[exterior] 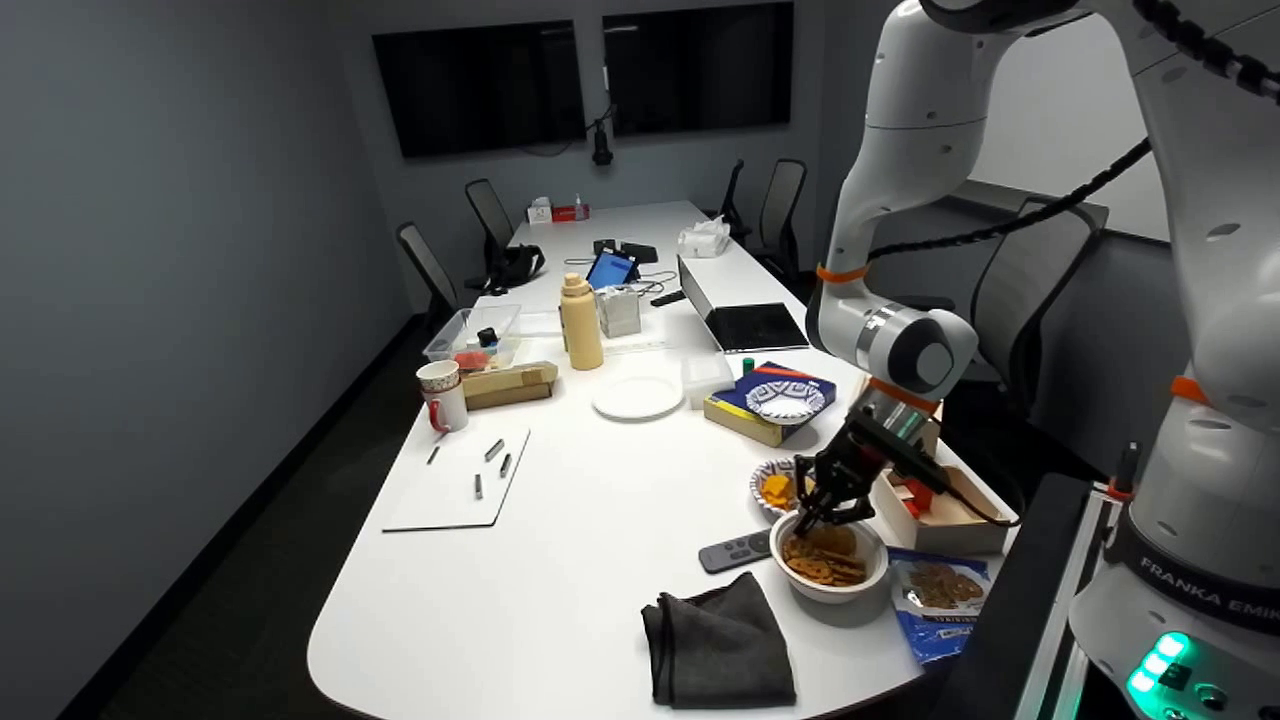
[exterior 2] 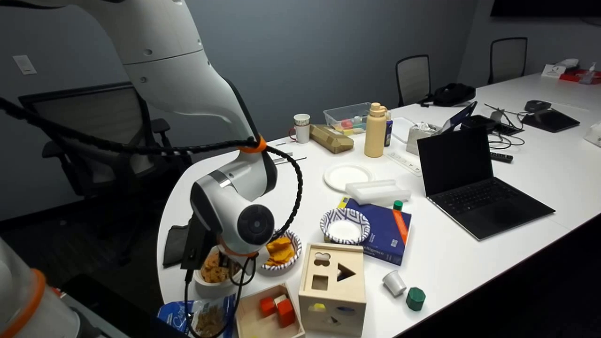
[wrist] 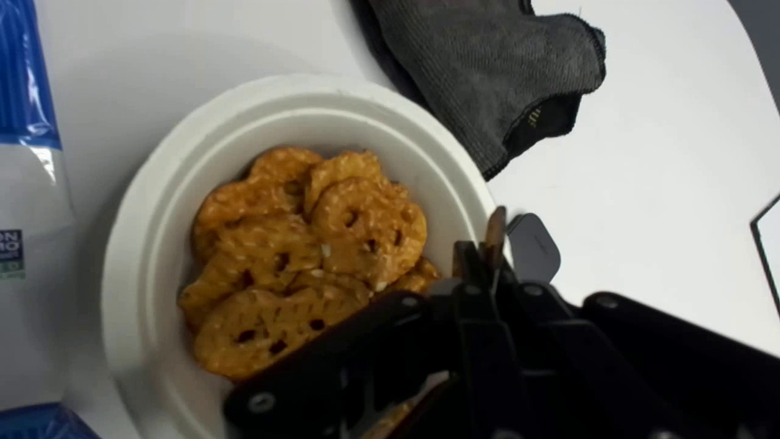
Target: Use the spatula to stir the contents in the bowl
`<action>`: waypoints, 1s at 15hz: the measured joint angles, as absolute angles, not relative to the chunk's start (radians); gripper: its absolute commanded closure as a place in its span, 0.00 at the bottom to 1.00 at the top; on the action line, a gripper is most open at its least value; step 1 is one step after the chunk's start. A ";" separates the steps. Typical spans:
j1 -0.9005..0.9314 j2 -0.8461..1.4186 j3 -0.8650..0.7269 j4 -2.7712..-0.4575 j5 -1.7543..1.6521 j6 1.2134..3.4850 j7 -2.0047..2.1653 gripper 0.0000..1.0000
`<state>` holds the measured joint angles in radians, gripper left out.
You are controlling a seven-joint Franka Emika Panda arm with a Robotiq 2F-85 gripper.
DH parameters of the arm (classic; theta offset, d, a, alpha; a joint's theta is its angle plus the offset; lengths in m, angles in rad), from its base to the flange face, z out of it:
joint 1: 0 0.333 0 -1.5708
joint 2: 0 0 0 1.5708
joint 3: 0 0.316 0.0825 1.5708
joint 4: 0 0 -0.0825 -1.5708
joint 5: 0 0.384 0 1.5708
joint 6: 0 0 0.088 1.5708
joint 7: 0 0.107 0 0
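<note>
Long white tbl, assorted stuff on it. Robot arm bends down over one end, both ext. views. Laptop open, farther along. Dk grey cloth folded nr tbl edge; blue snack bag flat nr same edge. White bowl upright on tbl btwn cloth & bag. Gripper angled down at that bowl's rim; jaws look drawn close tog. in wrist view, can't tell if fully or if they hold anything. Sm. patterned bowl w/ orange food just beside white one. Remote just beside too, end hidden by rim. Orange-brown snack pcs heaped in white bowl, some w/ holes. Thin brown sliver at gripper tips, can't ID.
</note>
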<state>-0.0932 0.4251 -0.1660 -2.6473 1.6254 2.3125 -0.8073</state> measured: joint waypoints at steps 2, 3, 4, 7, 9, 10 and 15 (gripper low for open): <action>-0.088 0.382 -0.167 -2.674 1.551 2.316 -0.761 0.99; -0.088 0.356 -0.168 -2.689 1.494 2.316 -0.721 0.99; -0.088 0.329 -0.170 -2.701 1.433 2.316 -0.673 0.99; -0.088 0.242 -0.178 -2.731 1.200 2.306 -0.485 0.99; -0.069 0.192 -0.194 -2.740 1.033 2.257 -0.347 0.99; -0.053 0.168 -0.204 -2.741 0.948 2.217 -0.273 0.99; -0.046 0.000 -0.207 -2.706 0.577 1.977 0.054 0.99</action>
